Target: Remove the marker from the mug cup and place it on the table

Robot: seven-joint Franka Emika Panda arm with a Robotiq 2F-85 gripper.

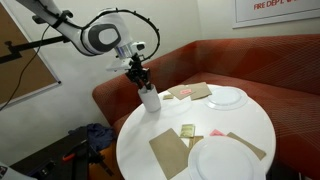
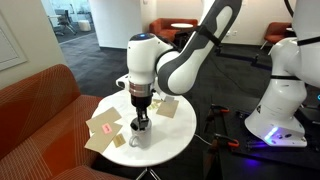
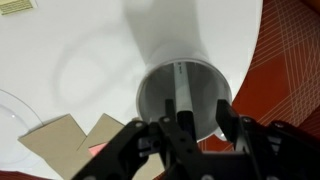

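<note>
Wrist view: gripper (image 3: pixel 200 128) fills the lower edge, and its two dark fingers (image 3: pixel 177 132) stand apart with a clear gap between them. We see nothing clamped, so we log it as open. Directly below the fingers sits the mug cup (image 3: pixel 185 95), seen from above with its round mouth facing the camera. The marker (image 3: pixel 180 85) is inside the cup, a pale stick leaning across the interior with its near end close to one finger. We cannot tell whether it touches that finger. The cup stands on the table (image 3: pixel 90 50), near its edge. Brown paper napkins (image 3: pixel 60 142) lie on the white top just beside the cup, and the red-brown bench (image 3: pixel 292 60) shows past the table rim. In both exterior views the gripper (image 1: pixel 140 78) (image 2: pixel 141 120) points straight down over the mug cup (image 1: pixel 150 100) (image 2: pixel 141 136), with its tips at the rim. The marker cannot be made out there. Farther across the table (image 1: pixel 140 130) (image 2: pixel 178 135) in an exterior view lie two white plates (image 1: pixel 226 97), well apart from the cup, with the bench (image 1: pixel 250 60) curving behind them.
</note>
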